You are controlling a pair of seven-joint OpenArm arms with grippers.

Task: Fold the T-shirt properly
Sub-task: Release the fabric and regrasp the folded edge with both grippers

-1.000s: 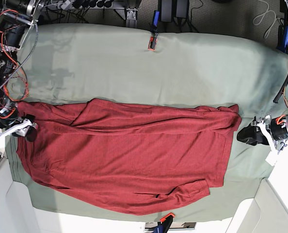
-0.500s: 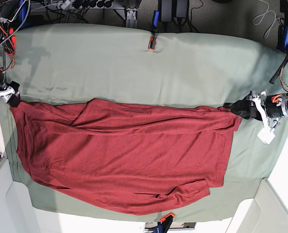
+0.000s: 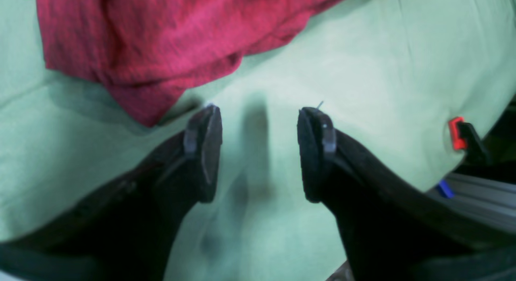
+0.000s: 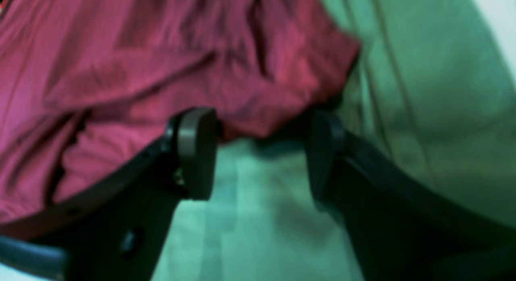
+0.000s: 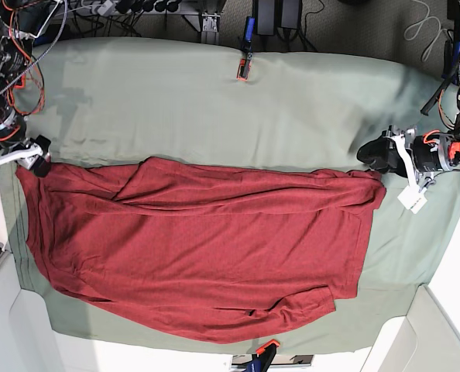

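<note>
The dark brick-red T-shirt (image 5: pixel 199 248) lies spread across the near half of the sage-green table cover (image 5: pixel 214 108), wrinkled along its far edge. My left gripper (image 5: pixel 372 153) is open at the shirt's far right corner, just beyond it; in the left wrist view (image 3: pixel 258 148) its fingers are apart over bare green cloth, with the shirt corner (image 3: pixel 153 51) ahead to the left. My right gripper (image 5: pixel 38 161) is open at the shirt's far left corner; in the right wrist view (image 4: pixel 258 152) the jaws stand wide, with the shirt's edge (image 4: pixel 242 91) between and ahead of the fingertips.
A red and black clamp (image 5: pixel 243 67) holds the cover at the far table edge, seen also in the left wrist view (image 3: pixel 459 134). Another clamp (image 5: pixel 265 350) sits at the near edge. Cables and arm bases (image 5: pixel 13 46) crowd the far left corner.
Both grippers have moved from the shirt's side edges toward the far corners. The left gripper moved toward the far side; the right gripper settled at the far left corner. The shirt has barely shifted.
</note>
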